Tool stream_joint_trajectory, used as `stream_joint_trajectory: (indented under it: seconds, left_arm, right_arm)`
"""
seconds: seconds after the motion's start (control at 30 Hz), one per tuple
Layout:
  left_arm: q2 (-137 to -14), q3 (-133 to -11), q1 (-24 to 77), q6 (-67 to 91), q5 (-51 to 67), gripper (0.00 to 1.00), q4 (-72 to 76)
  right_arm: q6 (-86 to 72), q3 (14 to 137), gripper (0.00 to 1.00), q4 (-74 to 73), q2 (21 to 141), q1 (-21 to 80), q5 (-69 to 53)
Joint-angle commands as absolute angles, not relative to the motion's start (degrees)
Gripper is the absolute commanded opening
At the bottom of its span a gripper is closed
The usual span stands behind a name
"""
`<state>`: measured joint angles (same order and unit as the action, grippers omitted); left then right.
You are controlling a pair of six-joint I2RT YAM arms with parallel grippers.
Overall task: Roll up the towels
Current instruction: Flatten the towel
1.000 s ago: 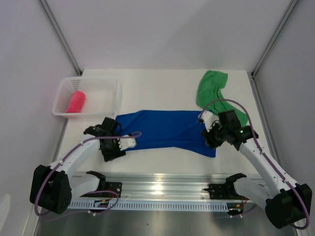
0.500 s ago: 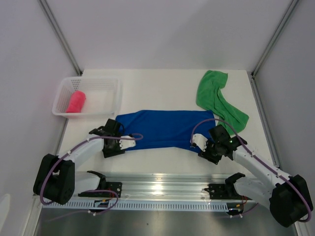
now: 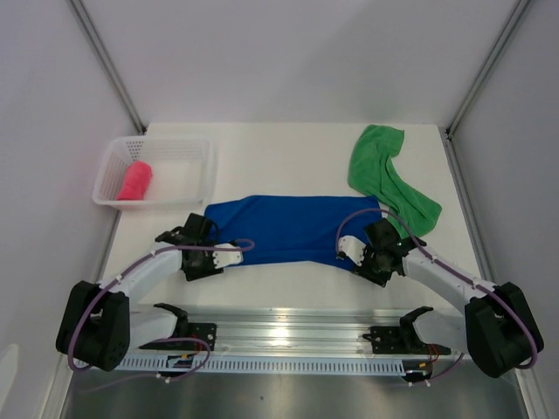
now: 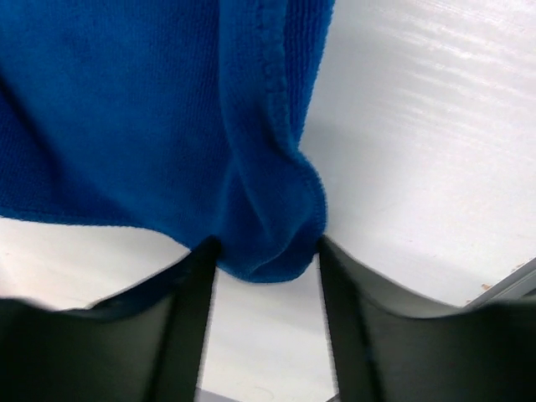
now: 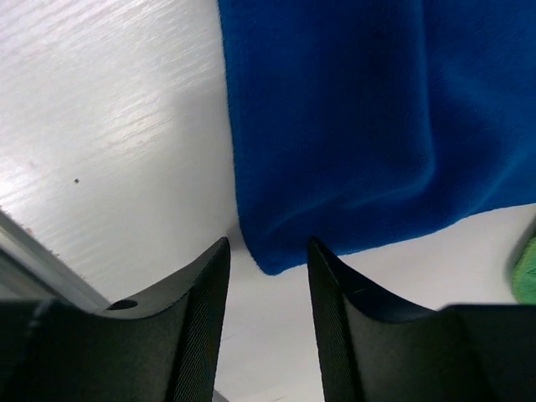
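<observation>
Left pincer (image 4: 266, 249) is closing on a bunched fold at left end of blue towel (image 3: 293, 229). Right pincer (image 5: 268, 251), part-open, straddles towel's near-right corner, no grip.

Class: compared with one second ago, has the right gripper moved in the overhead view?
Yes. The right gripper has come nearer the front rail, away from the green towel.

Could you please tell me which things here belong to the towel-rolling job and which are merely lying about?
For the job: blue towel, spread flat; green towel, crumpled; pink towel, already rolled.
Lying about: white mesh basket, holding the pink towel.
</observation>
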<state>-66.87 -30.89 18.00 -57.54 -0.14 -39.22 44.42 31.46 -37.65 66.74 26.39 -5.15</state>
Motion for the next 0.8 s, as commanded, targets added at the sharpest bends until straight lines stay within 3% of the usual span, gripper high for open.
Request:
stream_joint_trajectory:
  seconds: [0.0, 0.07, 0.27, 0.4, 0.77]
  left_arm:
    - [-69.08, -27.95, 18.46, -55.11, 5.98, 0.51, -38.68]
    - [-69.17, -26.64, 18.46, -54.76, 5.54, 0.35, -37.63]
    - [-68.38, -26.28, 18.37, -51.16, 5.54, 0.01, -37.18]
    - [-67.33, -28.29, 17.32, -48.35, 5.27, 0.01, -37.96]
    - [-56.88, -34.79, 13.18, -47.46, 7.29, 0.01, -51.84]
  right_arm:
    - [44.56, 31.29, 0.43, -34.19, 69.08, 26.10, -3.35]
    - [44.65, 31.03, 0.32, -33.84, 69.08, 25.93, -2.82]
    - [45.26, 29.44, 0.11, -32.96, 67.33, 24.96, -2.20]
    - [45.79, 30.23, 0.01, -35.50, 67.15, 24.79, -2.11]
    - [48.07, 37.09, 0.00, -58.24, 61.53, 24.79, -5.45]
